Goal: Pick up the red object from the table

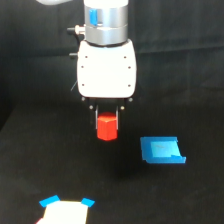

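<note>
The red object (106, 128), a small bright red-orange faceted block, sits between the two dark fingers of my gripper (107, 123) in the middle of the exterior view. The jaws are closed against its sides. The block hangs above the black table (30, 165), with dark space beneath it, so it looks lifted off the surface. The white gripper body and silver wrist rise straight above it.
A flat blue rectangular piece (161, 150) lies on the table toward the exterior view's right of the block. A pale object with blue corners (66, 210) sits at the bottom edge, toward the exterior view's left.
</note>
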